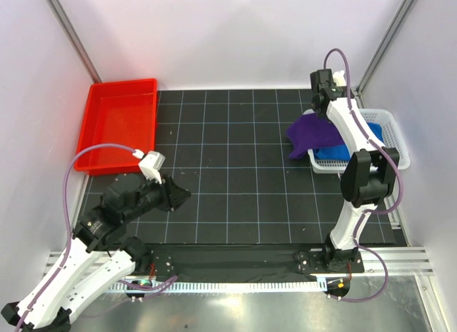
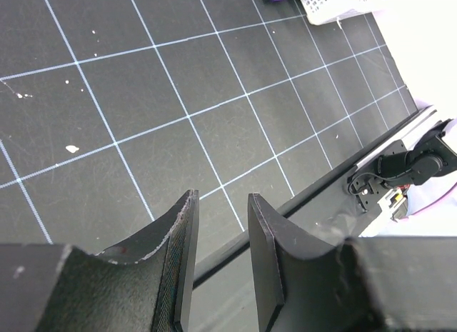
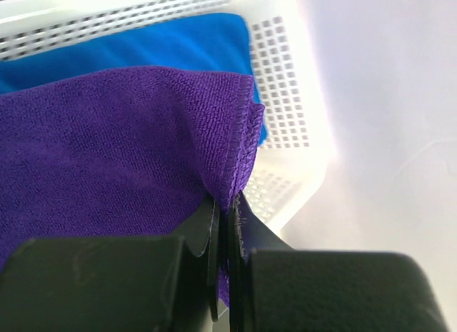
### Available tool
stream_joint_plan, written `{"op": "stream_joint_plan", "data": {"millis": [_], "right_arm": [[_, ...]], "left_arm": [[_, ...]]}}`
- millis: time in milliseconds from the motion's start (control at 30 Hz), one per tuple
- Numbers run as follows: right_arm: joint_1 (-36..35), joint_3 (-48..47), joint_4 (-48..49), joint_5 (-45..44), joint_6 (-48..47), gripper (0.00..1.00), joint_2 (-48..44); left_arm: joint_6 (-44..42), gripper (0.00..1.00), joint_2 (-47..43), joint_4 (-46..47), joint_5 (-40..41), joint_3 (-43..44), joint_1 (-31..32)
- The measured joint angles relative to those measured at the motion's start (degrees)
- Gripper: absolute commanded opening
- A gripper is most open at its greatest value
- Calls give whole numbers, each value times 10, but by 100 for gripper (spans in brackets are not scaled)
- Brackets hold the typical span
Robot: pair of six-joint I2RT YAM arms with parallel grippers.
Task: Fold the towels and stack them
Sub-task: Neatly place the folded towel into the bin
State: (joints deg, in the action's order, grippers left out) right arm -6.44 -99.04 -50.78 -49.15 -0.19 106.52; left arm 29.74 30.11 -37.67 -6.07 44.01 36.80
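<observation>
A purple towel [image 1: 313,136] hangs over the left rim of the white mesh basket [image 1: 397,142] and spills onto the mat. My right gripper [image 1: 320,112] is shut on its hemmed edge. In the right wrist view the jaws [image 3: 227,203] pinch the fold of the purple towel [image 3: 107,153], with a blue towel [image 3: 143,46] lying in the basket [image 3: 285,96] beneath it. The blue towel [image 1: 333,153] also shows in the top view. My left gripper [image 1: 182,196] hovers low over the mat's near-left part, open [image 2: 221,196], with nothing between its fingers.
A red plastic tray [image 1: 118,125] sits at the far left corner of the black gridded mat [image 1: 235,175]. White walls stand close at the left, right and back. In the left wrist view the basket corner [image 2: 328,7] and the right arm's base [image 2: 407,168] show.
</observation>
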Motion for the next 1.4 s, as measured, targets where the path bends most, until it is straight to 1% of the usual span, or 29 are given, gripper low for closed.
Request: {"op": "stream_joint_plan", "data": {"millis": [333,800,1200,1400], "right_arm": [[20,-1,15,-50,-20,1,2],[30,-42,23,-102,-41,1,57],[62,-46,35,-120,-50,1,60],[80,-46,40,-122,-51,1,82]], "left_arm": [[0,38,-13,-2,0,-1,10],[0,38,-17,-2,-1,-1,10],[-1,38,-17,-2,-2,-3,11],[-2,38,-17,-2,-5,-3,13]]}}
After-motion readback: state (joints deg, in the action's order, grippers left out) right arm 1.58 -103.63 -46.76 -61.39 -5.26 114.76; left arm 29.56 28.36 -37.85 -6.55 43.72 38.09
